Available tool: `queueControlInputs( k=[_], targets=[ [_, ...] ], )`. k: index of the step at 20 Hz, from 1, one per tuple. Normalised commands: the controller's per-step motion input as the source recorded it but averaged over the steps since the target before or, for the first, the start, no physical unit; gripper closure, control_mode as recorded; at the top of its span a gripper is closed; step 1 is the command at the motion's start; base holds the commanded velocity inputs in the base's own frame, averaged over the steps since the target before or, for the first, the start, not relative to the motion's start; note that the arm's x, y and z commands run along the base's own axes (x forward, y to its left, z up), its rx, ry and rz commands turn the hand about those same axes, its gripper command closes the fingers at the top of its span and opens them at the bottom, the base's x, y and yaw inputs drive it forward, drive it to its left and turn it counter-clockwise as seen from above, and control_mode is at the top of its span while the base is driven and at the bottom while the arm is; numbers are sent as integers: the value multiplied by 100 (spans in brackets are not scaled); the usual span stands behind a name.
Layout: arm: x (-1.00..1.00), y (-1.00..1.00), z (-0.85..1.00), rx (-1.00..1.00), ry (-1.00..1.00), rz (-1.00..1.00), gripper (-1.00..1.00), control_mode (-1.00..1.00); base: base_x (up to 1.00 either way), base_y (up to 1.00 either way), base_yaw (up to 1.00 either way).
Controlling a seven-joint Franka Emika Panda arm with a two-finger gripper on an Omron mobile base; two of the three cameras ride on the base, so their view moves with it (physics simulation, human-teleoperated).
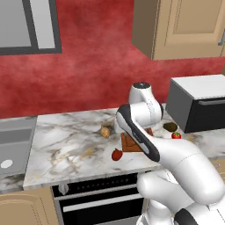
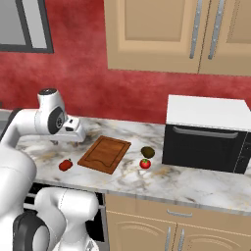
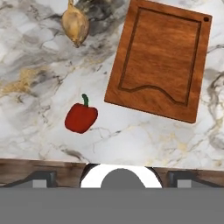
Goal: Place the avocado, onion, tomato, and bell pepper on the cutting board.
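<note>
The cutting board (image 3: 162, 61) lies bare on the marble counter, also seen at the cutting board (image 2: 104, 153) and half hidden by my arm at the cutting board (image 1: 128, 143). The dark red bell pepper (image 3: 81, 117) (image 2: 65, 164) (image 1: 116, 154) rests off the board's near left corner. Left of the board at the back lies the tan onion (image 3: 75, 24) (image 1: 105, 131). On the board's right sit the avocado (image 2: 147, 152) (image 1: 170, 127) and the red tomato (image 2: 145, 163) (image 1: 176, 135). My gripper (image 3: 112, 177) (image 2: 68, 139) hangs open above the counter left of the board, holding nothing.
A black and white microwave (image 2: 206, 132) (image 1: 197, 103) stands on the counter at the right. A sink (image 1: 13, 145) is at the far left. An oven front (image 1: 101, 200) sits below the counter edge, and wall cabinets (image 2: 176, 34) hang above.
</note>
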Motion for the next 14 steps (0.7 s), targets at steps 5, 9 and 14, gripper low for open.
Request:
queueControlInputs(
  k=[5, 9, 14],
  targets=[
    [9, 19, -41, 1, 1, 0, -100, -100, 0, 0, 0],
    [14, 18, -43, 3, 2, 0, -100, -100, 0, 0, 0],
    [13, 13, -41, 3, 1, 0, -100, -100, 0, 0, 0]
  ],
)
